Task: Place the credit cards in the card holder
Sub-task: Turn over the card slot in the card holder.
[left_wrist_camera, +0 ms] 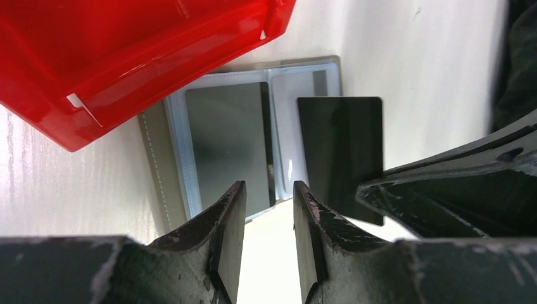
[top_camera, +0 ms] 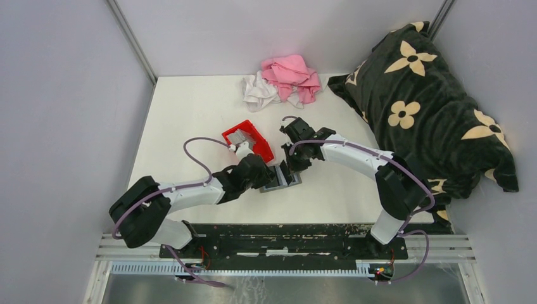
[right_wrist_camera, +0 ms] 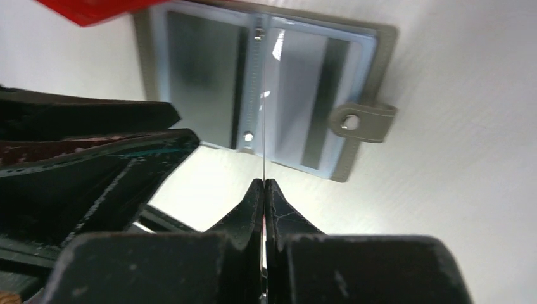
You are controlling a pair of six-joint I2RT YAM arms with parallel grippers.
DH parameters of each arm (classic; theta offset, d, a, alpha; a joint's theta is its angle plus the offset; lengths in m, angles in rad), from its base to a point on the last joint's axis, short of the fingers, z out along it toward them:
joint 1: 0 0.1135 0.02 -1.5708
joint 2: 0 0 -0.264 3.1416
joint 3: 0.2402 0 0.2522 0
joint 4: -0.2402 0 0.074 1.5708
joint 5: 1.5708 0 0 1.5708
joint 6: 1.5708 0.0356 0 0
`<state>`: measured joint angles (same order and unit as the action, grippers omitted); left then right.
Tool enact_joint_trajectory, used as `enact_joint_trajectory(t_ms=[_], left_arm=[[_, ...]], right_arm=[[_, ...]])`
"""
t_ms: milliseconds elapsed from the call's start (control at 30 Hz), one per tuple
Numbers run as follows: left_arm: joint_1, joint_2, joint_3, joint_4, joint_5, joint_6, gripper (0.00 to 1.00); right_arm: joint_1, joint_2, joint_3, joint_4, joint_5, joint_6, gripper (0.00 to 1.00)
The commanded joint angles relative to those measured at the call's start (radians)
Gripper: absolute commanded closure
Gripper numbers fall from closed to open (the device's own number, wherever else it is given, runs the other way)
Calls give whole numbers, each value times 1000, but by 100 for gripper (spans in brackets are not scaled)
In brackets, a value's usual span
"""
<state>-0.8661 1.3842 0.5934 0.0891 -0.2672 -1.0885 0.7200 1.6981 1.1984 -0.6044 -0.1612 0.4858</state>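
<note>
Right claw [right_wrist_camera: 263,185] pinches thin dark rectangular card [left_wrist_camera: 342,152] edge-on above open grey folding wallet [right_wrist_camera: 382,45], presumably to slot it in; left claw [left_wrist_camera: 269,190] parted, empty.

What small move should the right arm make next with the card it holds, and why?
Probably ease the right end effector down and forward, sliding its thin grey card into a clear sleeve of the open grey folding wallet. The card is pinched on edge above the wallet's inner face, not yet inside any sleeve.
</note>
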Motion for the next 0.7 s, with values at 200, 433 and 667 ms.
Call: enact_joint_trajectory(t_ms=[200, 433, 667], left_arm=[[-24, 92, 86, -117, -66, 57, 62], [-31, 139, 116, -137, -60, 50, 62], [-33, 170, 145, -165, -62, 53, 63]], right_arm=[[0, 39, 81, -115, 225, -88, 99], [1, 29, 84, -130, 294, -111, 99], [-31, 23, 66, -103, 247, -100, 99]])
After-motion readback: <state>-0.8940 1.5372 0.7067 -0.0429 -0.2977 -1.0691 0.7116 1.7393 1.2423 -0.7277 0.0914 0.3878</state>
